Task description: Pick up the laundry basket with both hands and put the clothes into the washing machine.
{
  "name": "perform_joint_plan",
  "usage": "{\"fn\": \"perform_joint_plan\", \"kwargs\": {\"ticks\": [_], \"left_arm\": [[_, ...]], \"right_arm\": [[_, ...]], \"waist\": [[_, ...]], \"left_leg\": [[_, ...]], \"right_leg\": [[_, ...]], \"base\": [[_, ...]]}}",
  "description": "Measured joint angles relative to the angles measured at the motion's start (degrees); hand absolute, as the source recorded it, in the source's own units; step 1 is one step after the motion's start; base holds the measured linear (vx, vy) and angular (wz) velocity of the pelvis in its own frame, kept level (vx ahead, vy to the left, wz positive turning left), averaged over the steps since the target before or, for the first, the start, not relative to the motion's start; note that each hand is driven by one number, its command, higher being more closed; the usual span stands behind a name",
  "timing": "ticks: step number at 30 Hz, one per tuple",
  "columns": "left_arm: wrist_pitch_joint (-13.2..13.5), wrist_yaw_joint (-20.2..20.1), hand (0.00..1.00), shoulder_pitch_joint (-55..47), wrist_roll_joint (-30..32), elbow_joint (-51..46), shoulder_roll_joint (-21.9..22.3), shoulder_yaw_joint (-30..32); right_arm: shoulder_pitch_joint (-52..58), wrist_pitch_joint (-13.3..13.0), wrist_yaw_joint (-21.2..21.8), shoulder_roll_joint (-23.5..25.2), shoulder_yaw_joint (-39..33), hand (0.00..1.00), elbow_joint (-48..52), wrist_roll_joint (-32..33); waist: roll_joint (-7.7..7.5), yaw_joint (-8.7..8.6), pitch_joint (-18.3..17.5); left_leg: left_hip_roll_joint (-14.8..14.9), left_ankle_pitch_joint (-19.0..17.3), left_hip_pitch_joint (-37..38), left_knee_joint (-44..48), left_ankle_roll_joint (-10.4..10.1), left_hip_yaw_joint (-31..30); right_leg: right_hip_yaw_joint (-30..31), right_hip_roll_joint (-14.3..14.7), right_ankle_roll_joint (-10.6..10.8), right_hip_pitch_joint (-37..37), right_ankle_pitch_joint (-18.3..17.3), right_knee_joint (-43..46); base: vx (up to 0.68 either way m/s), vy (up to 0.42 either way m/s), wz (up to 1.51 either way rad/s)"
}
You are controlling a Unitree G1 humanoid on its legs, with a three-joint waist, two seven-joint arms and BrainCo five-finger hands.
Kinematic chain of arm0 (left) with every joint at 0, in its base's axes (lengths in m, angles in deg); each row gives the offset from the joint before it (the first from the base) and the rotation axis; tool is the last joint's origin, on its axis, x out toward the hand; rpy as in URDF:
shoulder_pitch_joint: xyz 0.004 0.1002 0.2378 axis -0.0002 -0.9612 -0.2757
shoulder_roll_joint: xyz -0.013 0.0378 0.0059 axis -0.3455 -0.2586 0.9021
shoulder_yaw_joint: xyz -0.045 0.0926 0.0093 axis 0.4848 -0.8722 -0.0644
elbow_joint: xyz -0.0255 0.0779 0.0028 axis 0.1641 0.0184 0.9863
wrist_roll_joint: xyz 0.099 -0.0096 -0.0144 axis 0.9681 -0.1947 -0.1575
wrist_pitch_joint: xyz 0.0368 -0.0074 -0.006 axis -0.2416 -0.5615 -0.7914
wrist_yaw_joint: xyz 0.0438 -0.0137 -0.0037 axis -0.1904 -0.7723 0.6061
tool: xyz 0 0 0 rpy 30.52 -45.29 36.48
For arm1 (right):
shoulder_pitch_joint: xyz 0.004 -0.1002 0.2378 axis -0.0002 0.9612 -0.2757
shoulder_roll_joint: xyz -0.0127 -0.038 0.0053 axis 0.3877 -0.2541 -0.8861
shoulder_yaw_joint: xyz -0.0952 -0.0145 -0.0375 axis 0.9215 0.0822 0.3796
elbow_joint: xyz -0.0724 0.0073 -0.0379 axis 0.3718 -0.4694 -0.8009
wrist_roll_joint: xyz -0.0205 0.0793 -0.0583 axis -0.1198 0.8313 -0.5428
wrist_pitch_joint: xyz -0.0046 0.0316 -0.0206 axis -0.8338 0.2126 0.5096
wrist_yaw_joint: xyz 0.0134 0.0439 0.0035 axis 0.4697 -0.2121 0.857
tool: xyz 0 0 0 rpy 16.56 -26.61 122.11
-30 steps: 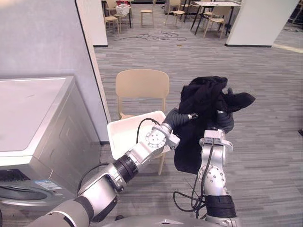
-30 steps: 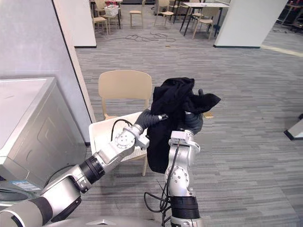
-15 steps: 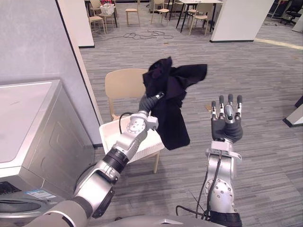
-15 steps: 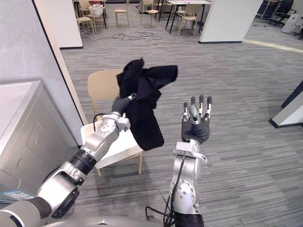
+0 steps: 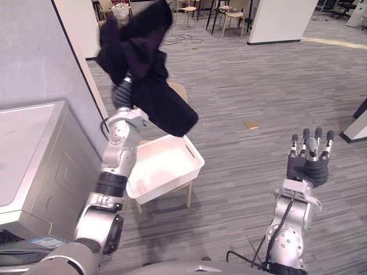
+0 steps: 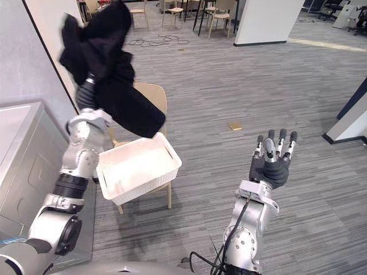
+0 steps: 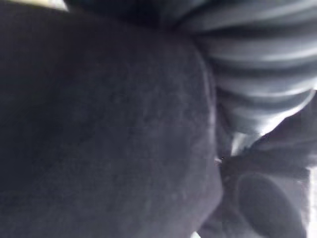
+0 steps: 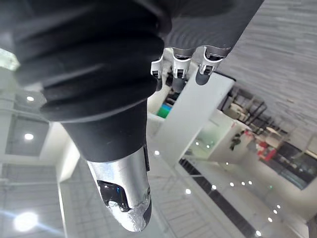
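A black garment (image 5: 146,74) hangs high in the air at the upper left, draped over my left hand (image 5: 123,91), whose ribbed cover shows just below the cloth. Dark cloth (image 7: 99,129) lies right against that hand in the left wrist view. Below it a white laundry basket (image 5: 189,154) rests tilted on a beige wooden chair (image 5: 179,90), and its inside looks bare. My right hand (image 5: 309,163) is raised at the lower right, well apart from the basket, open and holding nothing, its fingers (image 8: 178,69) straight. The washing machine (image 5: 34,149) stands at the left.
A grey partition wall (image 5: 34,51) rises behind the washer. A small tan object (image 5: 250,125) lies on the floor to the right. Chairs and tables (image 5: 229,11) stand far back beside a white column (image 5: 281,20). Open grey floor stretches to the right.
The right hand let go of the garment and moved away to the right. The left arm swung the garment up and leftward, from beside the chair to above the basket's left. The view also shifted.
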Motion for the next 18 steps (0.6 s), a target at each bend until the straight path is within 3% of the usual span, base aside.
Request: {"fn": "perform_joint_plan", "kwargs": {"ticks": [5, 9, 13, 18], "left_arm": [[5.1, -0.1, 1.00, -9.3, -0.4, -11.8, -1.7, 14.6], [7.6, 0.3, 1.00, -19.8, -0.2, -15.1, -1.8, 26.9], [8.9, 1.2, 1.00, -30.2, -0.3, -19.4, -1.5, 34.9], [10.0, 1.1, 1.00, -45.8, 0.2, -23.7, 4.1, 42.0]], "right_arm": [[4.5, 1.1, 3.1, 2.1, -4.8, 0.00, -7.5, -2.1], [8.4, 1.5, 4.6, 4.3, -7.8, 0.00, -14.0, -1.9], [11.9, 2.0, 6.4, 5.4, -11.4, 0.00, -18.1, -1.0], [16.9, 3.2, 7.9, 7.0, -13.4, 0.00, -23.8, 0.7]], "waist": [[1.15, 0.44, -0.5], [1.83, 0.81, -0.5], [2.03, 2.07, -0.6], [2.44, 3.52, -1.3]], "left_leg": [[0.0, 0.0, 0.3, 0.0, 0.0, -0.3], [0.0, -0.9, 1.8, 0.0, -0.6, -0.9], [0.0, -1.2, 1.6, 0.0, -0.3, -1.0], [0.0, -1.3, 2.1, 0.0, -0.2, -1.3]], "right_leg": [[-0.3, 0.1, -0.1, 0.4, -0.1, 0.0], [-0.5, 0.0, -0.4, 1.9, -1.2, 0.0], [-0.6, -0.2, -0.3, 2.0, -1.3, -0.1], [-1.9, -0.5, -0.4, 3.2, -1.8, 0.3]], "base": [[0.00, -0.003, 0.02], [-0.02, 0.005, 0.06], [-0.01, 0.008, 0.03], [0.01, 0.001, 0.07]]}}
